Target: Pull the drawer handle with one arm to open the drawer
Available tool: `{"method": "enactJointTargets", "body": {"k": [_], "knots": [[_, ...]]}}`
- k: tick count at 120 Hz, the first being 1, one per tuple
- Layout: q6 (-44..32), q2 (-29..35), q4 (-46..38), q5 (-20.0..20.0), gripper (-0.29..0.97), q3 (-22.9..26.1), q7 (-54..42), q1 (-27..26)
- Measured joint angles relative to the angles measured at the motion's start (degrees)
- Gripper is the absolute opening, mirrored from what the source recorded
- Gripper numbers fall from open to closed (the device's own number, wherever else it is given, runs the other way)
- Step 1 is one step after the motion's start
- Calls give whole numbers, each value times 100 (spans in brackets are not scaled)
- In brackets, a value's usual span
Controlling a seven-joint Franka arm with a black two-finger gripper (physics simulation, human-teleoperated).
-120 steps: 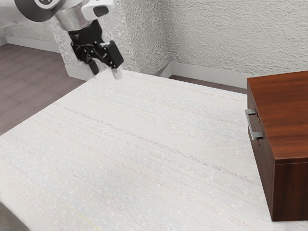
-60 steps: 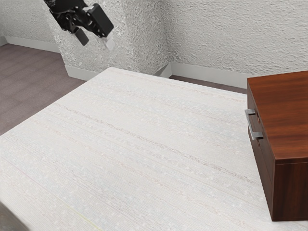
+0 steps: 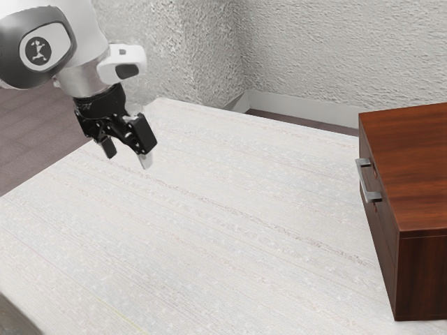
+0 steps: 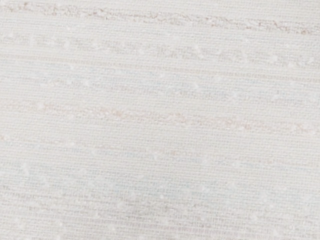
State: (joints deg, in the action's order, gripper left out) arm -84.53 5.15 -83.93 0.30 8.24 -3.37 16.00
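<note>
Hovering spread wide and empty over the table (image 3: 230, 237), the tool (image 3: 127, 155) seems mid-approach — next it must travel toward three o'clock to the drawer handle (image 3: 367, 181).

Table (image 3: 230, 230) is showing matt off-white, with a fine woven-looking grain and faint streaks. Cabinet (image 3: 412, 160) is reading as dark red-brown wood, smooth with a slight sheen. Handle (image 3: 366, 180) is looking like satin grey metal. Gripper (image 3: 128, 156) is looking like matt black plastic, and the arm (image 3: 42, 49) shell is showing glossy white. Wall (image 3: 314, 49) is showing rough stucco.
</note>
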Motion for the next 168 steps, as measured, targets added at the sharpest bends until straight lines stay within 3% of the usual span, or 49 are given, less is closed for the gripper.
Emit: {"method": "enactJointTargets", "body": {"k": [17,38,54,66,77,92,168], "knots": [[-1200,997,-2038,-42,68,-256,0,-83],[-1669,1455,-2412,-492,68,-234,342,-46],[-2078,2061,-3453,-1470,68,-176,932,-4],[-2661,2172,-3762,-2101,68,-39,1354,1],[-3136,1904,-3668,-2389,68,-13,1679,-7],[-3585,1105,-2999,-2564,68,397,2087,-7],[-4389,-532,-1929,-2631,68,1664,3093,-205]]}}
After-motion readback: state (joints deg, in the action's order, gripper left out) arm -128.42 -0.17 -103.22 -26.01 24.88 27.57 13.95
